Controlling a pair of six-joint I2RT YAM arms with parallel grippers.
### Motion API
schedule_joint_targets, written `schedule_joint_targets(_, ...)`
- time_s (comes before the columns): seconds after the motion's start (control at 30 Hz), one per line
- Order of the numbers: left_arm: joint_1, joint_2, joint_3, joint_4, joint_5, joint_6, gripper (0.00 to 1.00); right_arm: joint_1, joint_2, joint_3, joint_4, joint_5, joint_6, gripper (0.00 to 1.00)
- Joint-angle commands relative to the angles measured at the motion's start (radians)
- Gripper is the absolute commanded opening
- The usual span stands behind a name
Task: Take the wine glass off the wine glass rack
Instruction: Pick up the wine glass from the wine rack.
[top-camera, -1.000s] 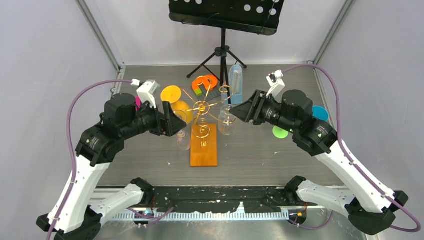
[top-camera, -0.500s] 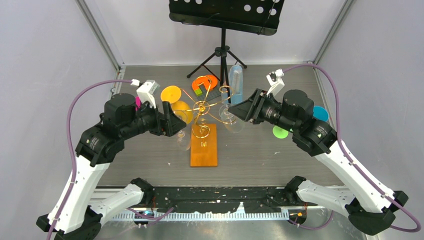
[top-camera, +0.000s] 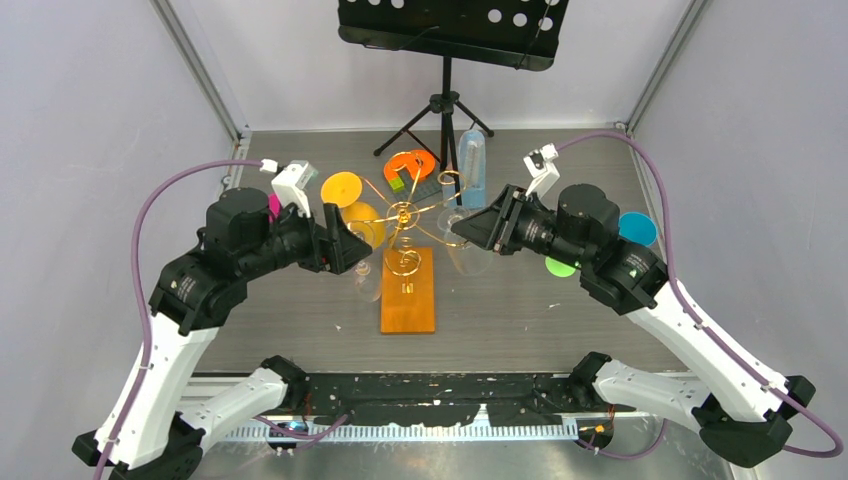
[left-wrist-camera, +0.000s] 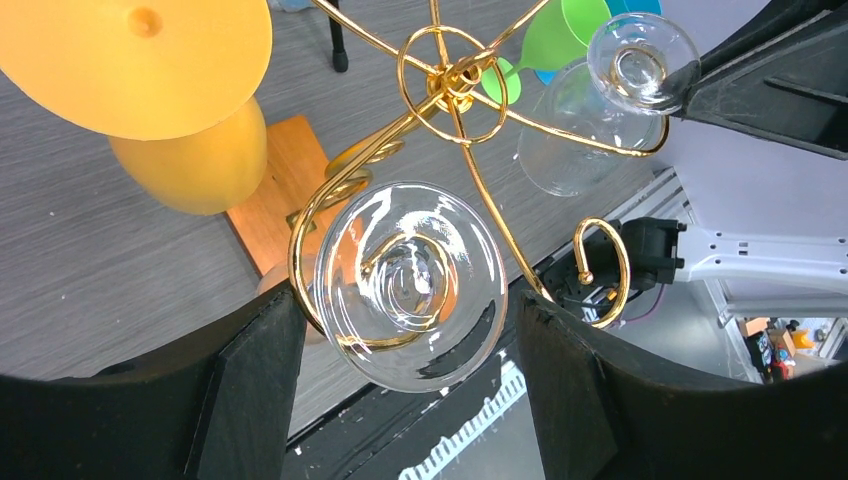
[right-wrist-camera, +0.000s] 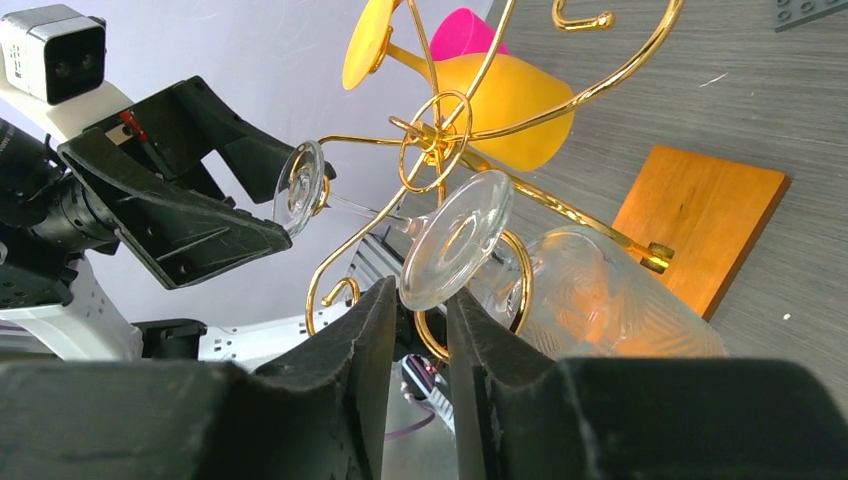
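Pale walls (top-camera: 90, 100) enclose grey tabletop (top-camera: 550, 310), black music stand (top-camera: 440, 30) behind.

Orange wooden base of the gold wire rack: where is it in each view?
Top external: flat rectangular orange wooden base, just below picture centre.
Left wrist: left of centre, next to the yellow plastic goblet.
Right wrist: right side, mid-height, beside the clear wine glass.
Shared landmark: the rack's gold wire ring hub.

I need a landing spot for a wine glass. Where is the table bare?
Bare table lies right of the wooden base, up to the right arm; a similar patch lies left of it. Behind the rack it is crowded: yellow disc, orange ring, bottle, music stand legs.
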Motion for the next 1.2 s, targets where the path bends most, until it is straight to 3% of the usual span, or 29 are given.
schedule_joint_targets(0.0, 0.005, -0.018, 0.004, 0.049, 0.031, 0.002, 0.73, 0.010, 0.011, 0.006, 0.065, -0.014, 0.012, 0.28)
schedule_joint_targets(0.13, 0.008, -0.020, 0.002, 0.049, 0.030, 0.006, 0.73, 0.010, 0.014, 0.012, 0.052, -0.008, 0.010, 0.09)
schedule_joint_targets(0.37, 0.013, -0.020, 0.003, 0.044, 0.032, 0.010, 0.73, 0.010, 0.007, 0.017, 0.042, 0.006, 0.010, 0.06)
schedule_joint_targets(0.53, 0.014, -0.018, 0.002, 0.044, 0.035, 0.010, 0.73, 0.010, 0.008, 0.012, 0.041, 0.004, 0.011, 0.13)
schedule_joint_targets(0.77, 0.017, -0.018, 0.003, 0.041, 0.035, 0.014, 0.73, 0.010, -0.017, 0.005, 0.035, 0.044, 0.013, 0.31)
schedule_joint_targets(1.17, 0.023, -0.016, 0.001, 0.043, 0.041, 0.017, 0.73, 0.008, -0.044, -0.006, 0.026, 0.109, 0.018, 0.40)
